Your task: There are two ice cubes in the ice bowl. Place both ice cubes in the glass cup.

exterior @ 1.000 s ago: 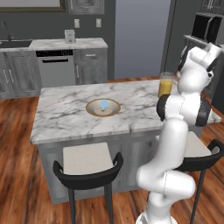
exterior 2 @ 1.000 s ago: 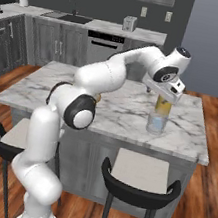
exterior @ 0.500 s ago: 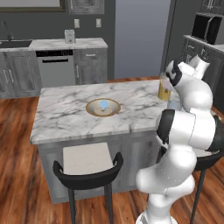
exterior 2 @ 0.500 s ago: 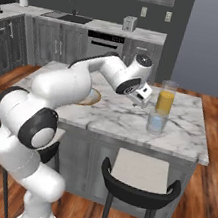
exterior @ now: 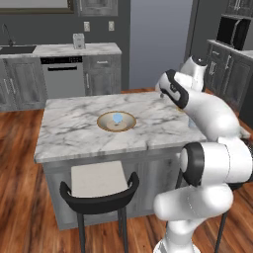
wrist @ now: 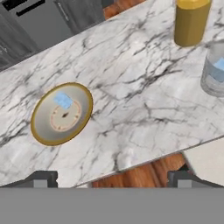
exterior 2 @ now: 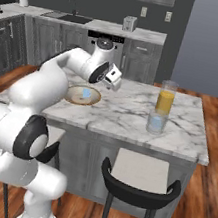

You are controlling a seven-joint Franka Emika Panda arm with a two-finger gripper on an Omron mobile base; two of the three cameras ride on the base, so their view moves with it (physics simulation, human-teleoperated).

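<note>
Down in the ice bowl (wrist: pixel 61 113) sits one small ice cube (wrist: pixel 64 100), light, hard and slippery, so with my fingers (wrist: pixel 41 179) wide apart I should pinch its flat sides.

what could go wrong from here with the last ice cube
1. The remaining ice cube is small and lies off-centre in the bowl; the open gripper may pinch beside it or push it along the bowl's floor.
2. The bowl is shallow and loose on the counter, so a fingertip catching its rim could slide or tip it.
3. The tall juice glass stands right behind the glass cup; a carry over there might knock it.
</note>
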